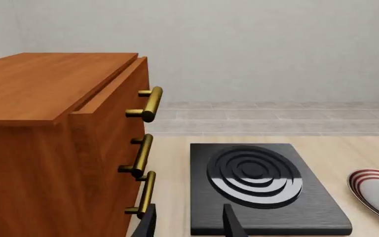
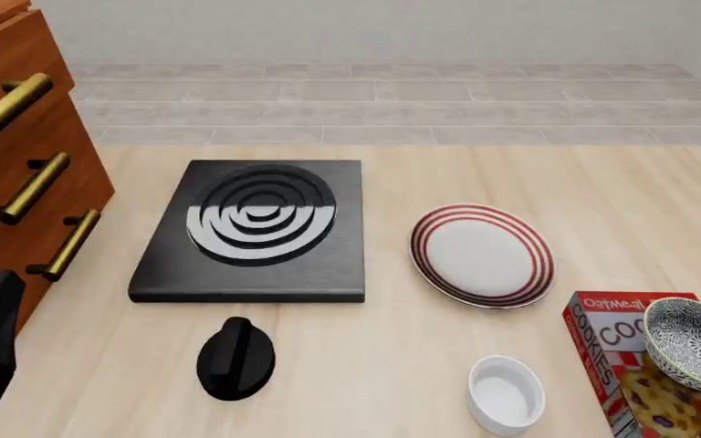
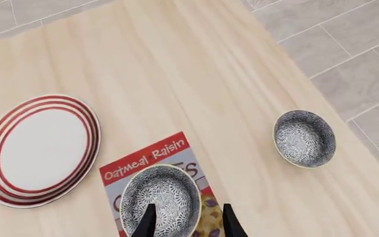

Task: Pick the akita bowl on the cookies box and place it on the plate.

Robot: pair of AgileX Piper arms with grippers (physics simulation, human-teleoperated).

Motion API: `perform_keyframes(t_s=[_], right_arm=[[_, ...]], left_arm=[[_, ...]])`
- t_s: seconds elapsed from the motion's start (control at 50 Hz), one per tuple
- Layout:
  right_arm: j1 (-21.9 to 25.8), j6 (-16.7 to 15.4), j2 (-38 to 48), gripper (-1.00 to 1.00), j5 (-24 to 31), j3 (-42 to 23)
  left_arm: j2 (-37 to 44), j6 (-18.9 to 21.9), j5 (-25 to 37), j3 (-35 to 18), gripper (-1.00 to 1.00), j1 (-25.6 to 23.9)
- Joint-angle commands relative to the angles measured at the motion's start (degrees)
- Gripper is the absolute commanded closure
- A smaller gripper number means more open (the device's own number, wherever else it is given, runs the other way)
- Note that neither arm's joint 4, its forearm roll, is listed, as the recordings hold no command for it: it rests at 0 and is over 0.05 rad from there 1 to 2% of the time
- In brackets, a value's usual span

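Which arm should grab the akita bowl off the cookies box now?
Right: its gripper hangs open just over the akita bowl on the cookies box. The left gripper faces the stove.

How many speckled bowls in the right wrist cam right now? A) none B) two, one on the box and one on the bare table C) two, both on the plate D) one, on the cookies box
B: one akita bowl sits on the cookies box near the right gripper; a second speckled bowl stands apart on the table. The plate holds nothing.

"Oatmeal Raisin" — cookies box [image 3: 155, 163]
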Motion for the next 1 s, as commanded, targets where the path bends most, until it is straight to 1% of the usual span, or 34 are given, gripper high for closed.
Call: perform_keyframes(t_s=[0.02, 0.18, 0.4, 0.54, 0.62, 0.72, 0.8, 1.0], right_arm=[[-0.49, 0.65, 3.42, -1.00, -4.20, 2.33], [-0.86, 0.37, 6.06, -1.00, -7.43, 4.09], [-1.06, 0.05, 7.07, -1.00, -8.88, 5.52], [-1.15, -0.01, 8.18, -1.00, -10.78, 7.13], [-1.12, 0.31, 7.91, -1.00, -10.57, 7.10], [-1.33, 0.29, 8.90, -1.00, -12.23, 8.13], [-0.99, 1.21, 9.16, -1.00, -12.91, 8.68], [-0.81, 1.03, 11.05, -1.00, -15.55, 9.93]], left_arm=[[0.00, -0.01, 0.00, 0.00, -1.00, 0.01], [0.00, 0.01, 0.00, 0.00, -1.00, 0.00], [0.01, 0.00, 0.00, 0.00, -1.00, 0.00], [0.00, 0.00, 0.00, 0.00, -1.00, 0.01], [0.00, 0.00, 0.00, 0.00, -1.00, 0.01], [0.02, 0.00, 0.00, 0.00, -1.00, 0.01], [0.00, -0.02, 0.00, 0.00, -1.00, 0.00], [0.01, 0.01, 0.00, 0.00, -1.00, 0.01]])
